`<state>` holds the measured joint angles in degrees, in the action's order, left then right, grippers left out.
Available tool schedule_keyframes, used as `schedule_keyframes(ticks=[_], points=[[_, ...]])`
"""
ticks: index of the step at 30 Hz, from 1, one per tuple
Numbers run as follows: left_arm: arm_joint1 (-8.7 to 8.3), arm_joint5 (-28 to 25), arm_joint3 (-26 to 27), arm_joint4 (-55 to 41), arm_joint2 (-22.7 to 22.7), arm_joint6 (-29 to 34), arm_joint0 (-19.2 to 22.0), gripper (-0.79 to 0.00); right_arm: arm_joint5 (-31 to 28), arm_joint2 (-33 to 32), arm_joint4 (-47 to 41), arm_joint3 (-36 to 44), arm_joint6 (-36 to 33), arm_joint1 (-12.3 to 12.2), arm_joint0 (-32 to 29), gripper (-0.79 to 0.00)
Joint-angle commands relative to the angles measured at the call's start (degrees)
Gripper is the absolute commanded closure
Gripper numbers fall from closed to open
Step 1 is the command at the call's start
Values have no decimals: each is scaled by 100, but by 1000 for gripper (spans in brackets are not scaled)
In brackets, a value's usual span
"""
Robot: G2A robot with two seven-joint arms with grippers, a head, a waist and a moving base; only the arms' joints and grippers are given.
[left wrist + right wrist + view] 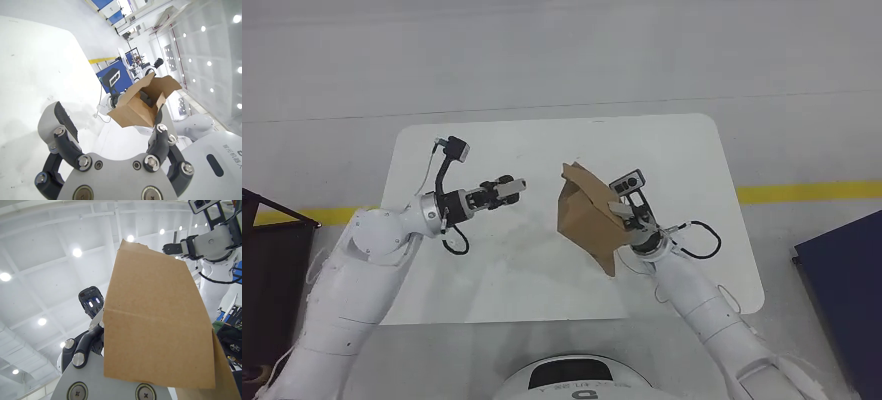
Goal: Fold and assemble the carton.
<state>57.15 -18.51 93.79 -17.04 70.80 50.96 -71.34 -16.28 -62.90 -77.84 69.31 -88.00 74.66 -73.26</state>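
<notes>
A brown carton (585,213), partly folded with its flaps standing open, is held above the right half of the white table (492,290). My right gripper (621,213) is shut on its near side. In the right wrist view the carton's wall (155,323) covers most of that gripper, and one finger (95,321) shows beside it. My left gripper (510,187) hangs open and holds nothing, a short way left of the carton and pointing at it. In the left wrist view its pads (65,118) stand wide apart, with the carton's open mouth (145,100) beyond them.
The table's rounded edges lie close to both arms. A black frame (262,250) stands off the left side and a dark blue bin (847,290) off the right. A yellow line (812,190) runs across the floor.
</notes>
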Motion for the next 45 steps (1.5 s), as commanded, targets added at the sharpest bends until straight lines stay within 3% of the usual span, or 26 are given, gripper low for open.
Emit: schedule_keyframes(ticks=[1,11,17,32,45], points=[[2,28,-67,-18,-3,-10,-21,-785,0,46,11,66,0,-10,-5,0],[147,193,-29,350,-643,-114,503,-785,0,532,-23,289,0,-132,9,0],[183,145,97,412,-816,16,575,-785,0,632,-165,165,0,-188,64,0],[149,48,332,963,-764,-30,347,-785,0,783,-244,70,0,-211,182,0],[69,-124,526,555,-196,-45,110,-785,0,755,-194,95,0,-206,156,0]])
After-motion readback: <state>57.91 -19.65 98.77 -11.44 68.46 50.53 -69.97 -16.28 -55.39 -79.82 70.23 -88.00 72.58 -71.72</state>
